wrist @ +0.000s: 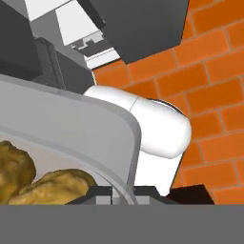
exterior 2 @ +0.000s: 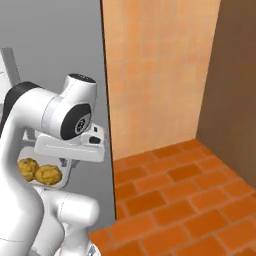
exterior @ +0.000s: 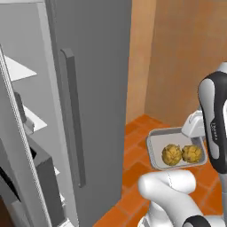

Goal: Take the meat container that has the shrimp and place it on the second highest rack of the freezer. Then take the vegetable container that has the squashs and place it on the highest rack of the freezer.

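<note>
The gripper (wrist: 123, 191) is clamped on the rim of a shallow grey container (exterior: 153, 144) holding two knobbly golden-brown squashes (exterior: 171, 154), right of the open freezer (exterior: 84, 88).

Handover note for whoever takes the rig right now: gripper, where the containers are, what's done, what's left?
Gripper: shut on the rim of the grey container, held in the air above the brick floor.
Container: two yellow-brown lumpy pieces inside, apparently the squash.
Freezer: left of the arm, door open, white racks visible inside.
Done: container picked up.
Left: set it on the highest rack. Shrimp container's placement can't be confirmed from here.
</note>
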